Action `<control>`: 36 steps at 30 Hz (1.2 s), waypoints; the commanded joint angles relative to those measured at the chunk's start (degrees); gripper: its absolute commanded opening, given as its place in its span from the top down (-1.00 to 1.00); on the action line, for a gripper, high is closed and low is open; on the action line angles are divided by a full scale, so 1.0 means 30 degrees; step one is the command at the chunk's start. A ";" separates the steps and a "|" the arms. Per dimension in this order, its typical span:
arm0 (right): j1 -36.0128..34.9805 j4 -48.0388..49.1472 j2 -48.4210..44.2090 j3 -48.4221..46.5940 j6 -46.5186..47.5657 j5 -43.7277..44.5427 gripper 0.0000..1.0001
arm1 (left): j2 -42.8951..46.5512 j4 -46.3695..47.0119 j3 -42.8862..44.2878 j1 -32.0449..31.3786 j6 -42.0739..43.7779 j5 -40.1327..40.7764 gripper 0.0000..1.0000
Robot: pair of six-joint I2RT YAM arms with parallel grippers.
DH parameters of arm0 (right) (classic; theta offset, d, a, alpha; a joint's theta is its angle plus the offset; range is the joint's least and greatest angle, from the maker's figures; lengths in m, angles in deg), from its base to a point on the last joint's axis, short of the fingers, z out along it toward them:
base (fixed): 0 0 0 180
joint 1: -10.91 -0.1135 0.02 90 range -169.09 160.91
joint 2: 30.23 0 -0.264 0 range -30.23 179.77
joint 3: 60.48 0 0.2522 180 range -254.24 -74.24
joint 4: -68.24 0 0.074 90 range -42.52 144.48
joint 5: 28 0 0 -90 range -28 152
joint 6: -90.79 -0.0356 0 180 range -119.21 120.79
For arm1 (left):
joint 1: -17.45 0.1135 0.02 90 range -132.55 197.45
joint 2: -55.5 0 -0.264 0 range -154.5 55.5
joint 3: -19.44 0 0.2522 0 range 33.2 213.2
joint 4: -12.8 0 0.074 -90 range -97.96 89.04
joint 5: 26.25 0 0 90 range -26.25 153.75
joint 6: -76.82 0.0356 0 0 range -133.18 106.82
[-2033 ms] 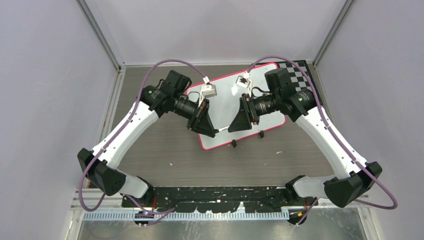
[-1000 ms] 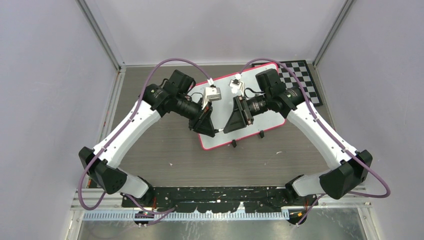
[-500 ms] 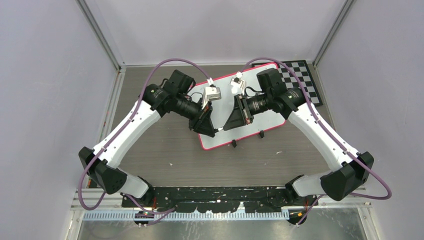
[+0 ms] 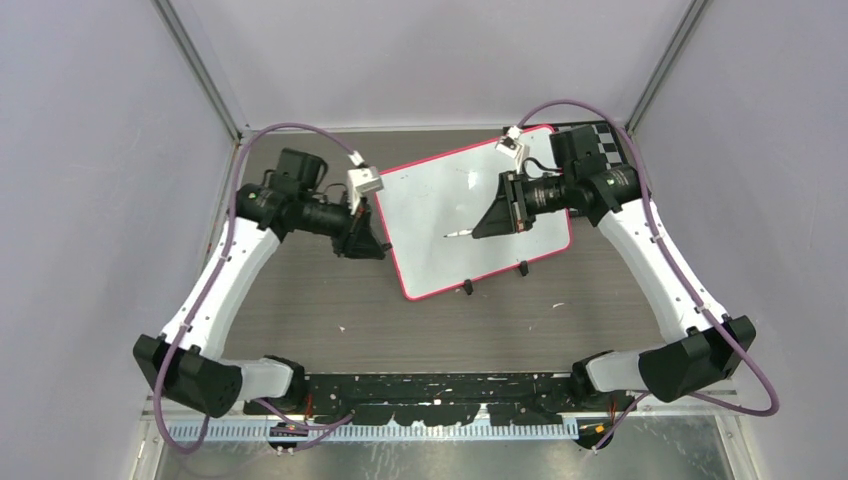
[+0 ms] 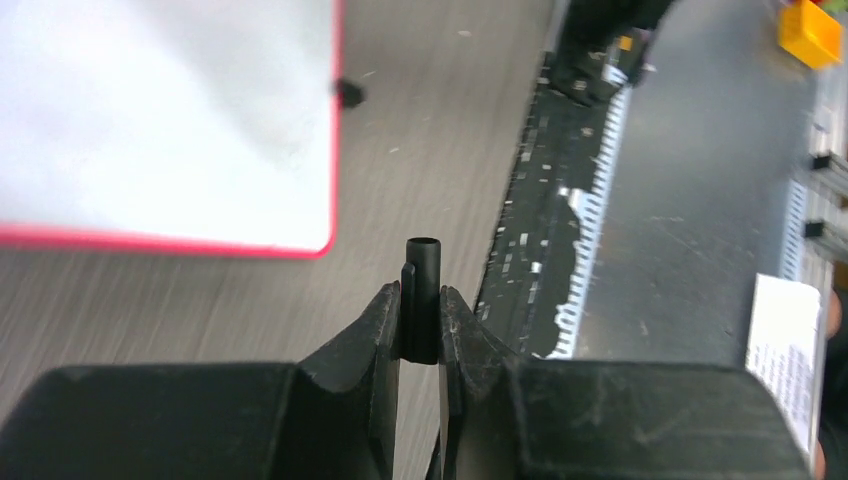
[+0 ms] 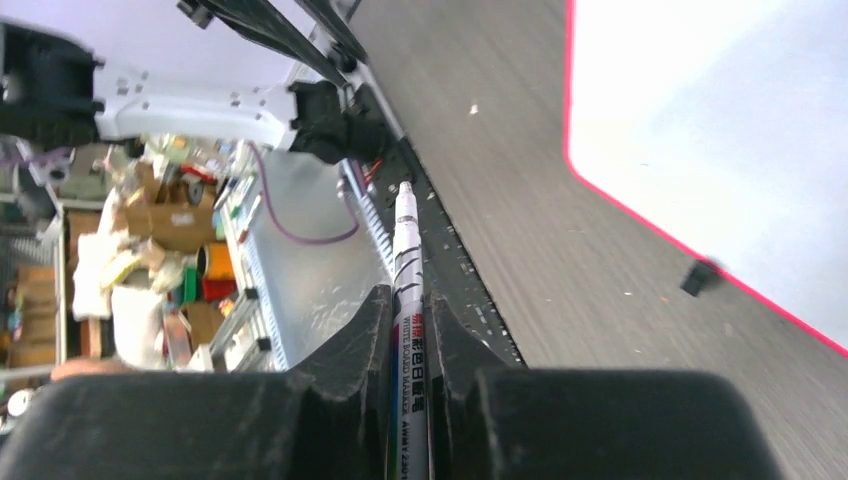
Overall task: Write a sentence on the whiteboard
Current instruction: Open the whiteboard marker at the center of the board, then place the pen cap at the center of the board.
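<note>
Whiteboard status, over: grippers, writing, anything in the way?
Left gripper shut on black cap, beside the whiteboard. Right gripper shut on marker, tip over the board. No writing legible yet. Nothing blocking.

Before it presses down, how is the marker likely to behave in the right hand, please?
The marker looks slim, rigid, probably light. Its smooth round barrel sticks far beyond the right hand, so it may slip or pivot under pressure.

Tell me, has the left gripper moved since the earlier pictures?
Yes. The left gripper moved left, away from the whiteboard: before it hung over the board's near-left corner, now it is beside the left rim, above the table.
</note>
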 commanded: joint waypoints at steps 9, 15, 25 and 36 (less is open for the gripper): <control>0.0715 -0.3904 -0.0689 -0.1920 0.2316 0.6726 0.99 | 0.2075 -0.0397 -0.3357 0.8730 0.2925 0.4221 1.00; 0.0737 -0.3951 -0.1065 -0.1922 0.1830 0.9810 1.00 | 0.1494 0.2449 -0.6366 0.9121 0.3224 1.0518 1.00; 0.0792 -0.4793 -0.0499 -0.1962 0.3302 0.8634 0.99 | -0.2448 0.5037 -0.8475 0.8862 0.3563 1.4379 1.00; 0.0594 -0.3077 -0.0930 -0.1024 0.3474 0.7417 0.99 | -0.6021 0.6462 -0.9027 0.7170 0.3286 1.6325 0.86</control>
